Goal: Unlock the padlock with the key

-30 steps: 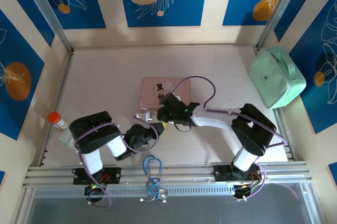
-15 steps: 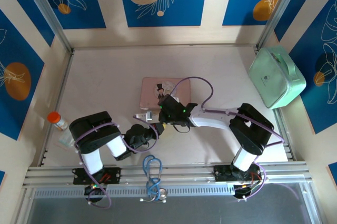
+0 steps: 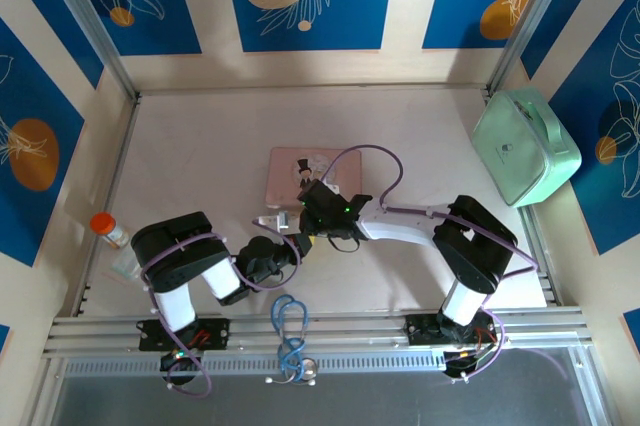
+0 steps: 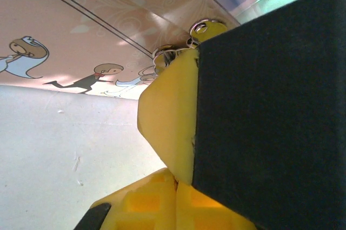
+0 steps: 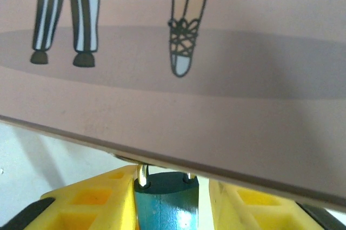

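Between fingers of the part-open right end effector: bluish, thin-shackled padlock; left end effector unclear.

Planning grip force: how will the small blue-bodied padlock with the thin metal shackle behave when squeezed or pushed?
The small blue-bodied padlock looks rigid, so it should not deform between the right tool's yellow fingers. Its glossy body probably slips or twists easily. Small beside those fingers, it is likely light and slides when nudged.

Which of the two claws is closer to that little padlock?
Right. The padlock sits between the right gripper's fingers at the pink tin's edge; the left gripper is just beside it.
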